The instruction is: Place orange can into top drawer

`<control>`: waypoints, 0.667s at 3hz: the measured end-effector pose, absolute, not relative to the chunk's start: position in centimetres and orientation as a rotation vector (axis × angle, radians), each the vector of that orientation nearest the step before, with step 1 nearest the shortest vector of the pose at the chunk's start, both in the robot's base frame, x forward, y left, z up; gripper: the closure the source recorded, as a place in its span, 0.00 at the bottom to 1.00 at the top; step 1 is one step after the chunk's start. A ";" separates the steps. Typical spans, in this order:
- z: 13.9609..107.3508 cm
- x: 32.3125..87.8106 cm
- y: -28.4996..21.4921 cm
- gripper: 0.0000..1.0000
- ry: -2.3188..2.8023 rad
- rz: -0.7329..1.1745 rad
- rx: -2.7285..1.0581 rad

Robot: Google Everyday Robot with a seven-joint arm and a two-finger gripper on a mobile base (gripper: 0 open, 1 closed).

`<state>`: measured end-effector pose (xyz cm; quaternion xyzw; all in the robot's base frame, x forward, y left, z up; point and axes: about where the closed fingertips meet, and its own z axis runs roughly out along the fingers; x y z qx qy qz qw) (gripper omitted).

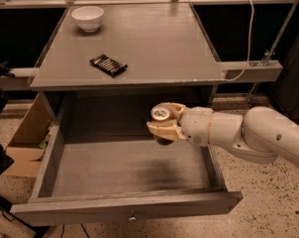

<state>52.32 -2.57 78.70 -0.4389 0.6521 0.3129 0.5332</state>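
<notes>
The top drawer (124, 207) is pulled wide open below the grey cabinet top, with a small round knob (132, 215) on its front panel. My gripper (164, 123) reaches in from the right on a white arm and is shut on the orange can (161, 115). The can stands upright, its silver top showing, held over the right middle of the drawer's inside, above the drawer floor. The gripper's tan fingers (165, 131) hide most of the can's body.
A white bowl (87, 18) sits at the cabinet top's back left. A flat dark snack bar (108, 65) lies on the cabinet top (154, 43). A cardboard box (28, 138) stands left of the cabinet. A cable and a rail run at right.
</notes>
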 end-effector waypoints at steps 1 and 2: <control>78.7 52.3 -2.6 1.00 1.555 0.746 -1.046; 77.0 52.4 -0.8 1.00 1.565 0.797 -1.061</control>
